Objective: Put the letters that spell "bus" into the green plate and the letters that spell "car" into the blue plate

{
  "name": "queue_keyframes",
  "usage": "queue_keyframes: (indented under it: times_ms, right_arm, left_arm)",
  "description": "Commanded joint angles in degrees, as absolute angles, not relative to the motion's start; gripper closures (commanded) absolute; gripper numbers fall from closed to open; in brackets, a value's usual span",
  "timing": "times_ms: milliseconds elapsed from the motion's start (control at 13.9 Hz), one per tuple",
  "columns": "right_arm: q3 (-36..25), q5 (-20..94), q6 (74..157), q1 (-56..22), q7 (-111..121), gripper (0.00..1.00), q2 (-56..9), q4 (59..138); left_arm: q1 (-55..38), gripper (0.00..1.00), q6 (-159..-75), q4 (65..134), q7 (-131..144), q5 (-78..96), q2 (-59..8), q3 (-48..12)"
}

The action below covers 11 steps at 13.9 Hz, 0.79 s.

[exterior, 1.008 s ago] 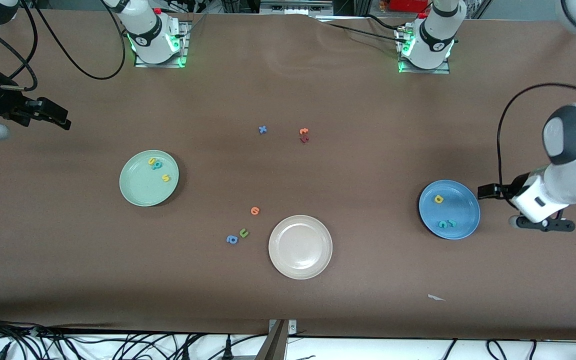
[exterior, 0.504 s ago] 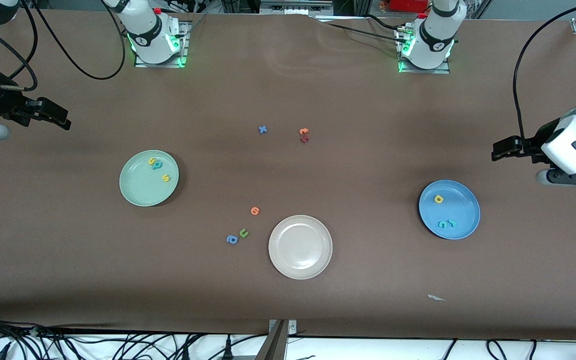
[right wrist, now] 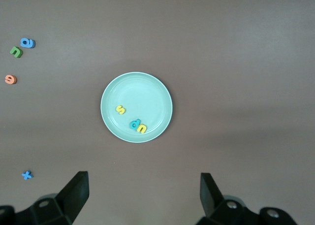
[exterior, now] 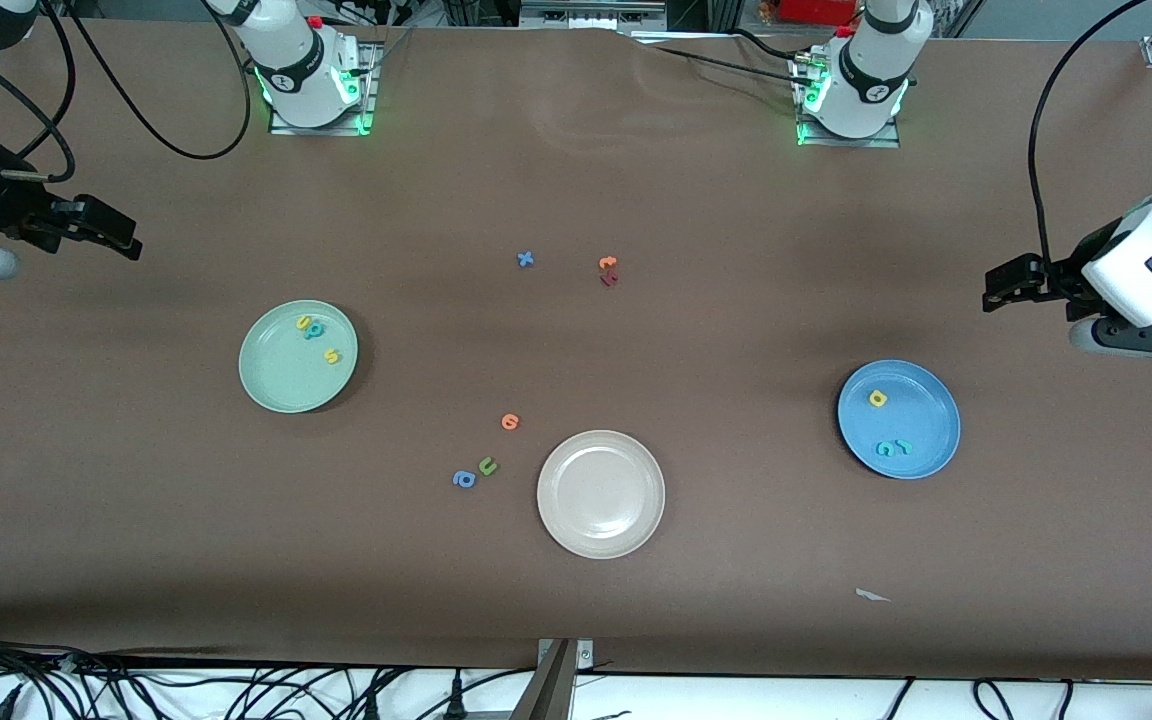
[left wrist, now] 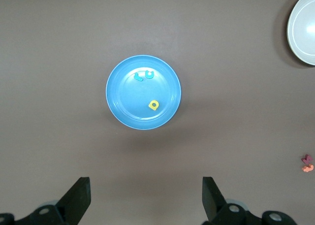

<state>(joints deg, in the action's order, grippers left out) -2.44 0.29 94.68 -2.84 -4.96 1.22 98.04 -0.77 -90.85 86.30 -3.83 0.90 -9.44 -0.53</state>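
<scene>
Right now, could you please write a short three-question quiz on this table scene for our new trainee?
1. True or false: the beige-white plate holds a letter.
2. How many letters lie in the green plate?
3. Which letters are in the blue plate? A) teal c, teal r, yellow a; B) blue x, orange letter; C) green u, blue a.

Key:
1. False; it holds nothing.
2. Three: the teal b, yellow u and yellow s.
3. A: the teal c, teal r and yellow a.
</scene>
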Motion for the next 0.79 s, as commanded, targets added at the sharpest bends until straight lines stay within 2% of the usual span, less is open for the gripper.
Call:
queue_keyframes:
  times_ms: [0, 720]
  right_arm:
    - [-2.8, -0.1, 94.4, -3.3, -4.3, 0.00, 0.8, 96.9]
    - [-2.8, -0.1, 94.4, -3.3, -4.4, 0.00, 0.8, 96.9]
  left_arm:
    - [-1.1, 0.00, -89.3, 85.8, -5.0, 0.2, -7.6, 0.4]
    - [-0.4, 0.00, -89.6, 85.4, -5.0, 0.1, -8.1, -1.3]
